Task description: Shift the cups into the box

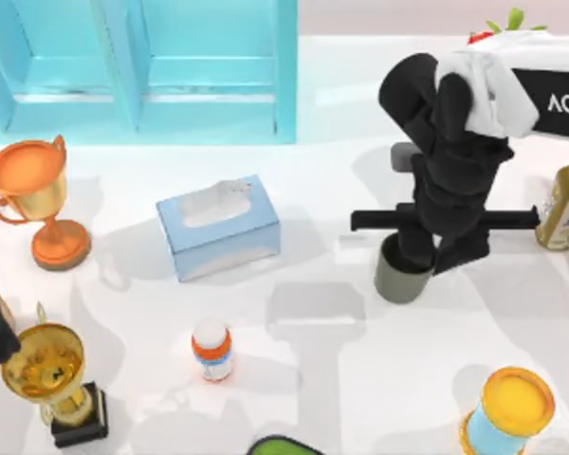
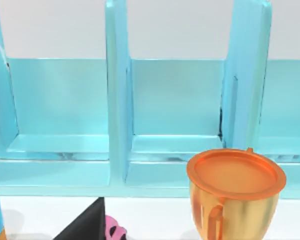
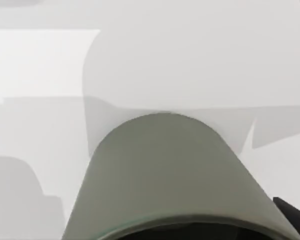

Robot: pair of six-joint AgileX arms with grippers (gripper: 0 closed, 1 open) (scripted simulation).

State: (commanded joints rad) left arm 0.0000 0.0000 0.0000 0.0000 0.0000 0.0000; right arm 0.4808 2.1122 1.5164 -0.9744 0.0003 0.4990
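Right gripper (image 1: pixel 419 258): placed directly over the grey-green cup (image 1: pixel 399 278), toward the right side of the counter (image 1: pixel 360 379); its fingers are seen to reach down at the cup's mouth, but whether they are clenched on the rim cannot be told.
Cup: stood upright on the counter, its long axis vertical; in the right wrist view the cup's wall (image 3: pixel 165 170) is seen close under the camera, mouth toward the gripper.
Box: the light blue compartmented box (image 1: pixel 142 66) is set along the far edge, toward the far-left corner, well apart from the cup.
Key relation: the cup lies straight beneath the right gripper, and the box lies away toward the far left; a lift and a carry across are judged to be called for.
Left arm: parked at the left edge, near the orange trophy (image 1: pixel 36 194).
Another object: a dark rim (image 1: pixel 283 445) is seen at the near edge; its identity cannot be told.
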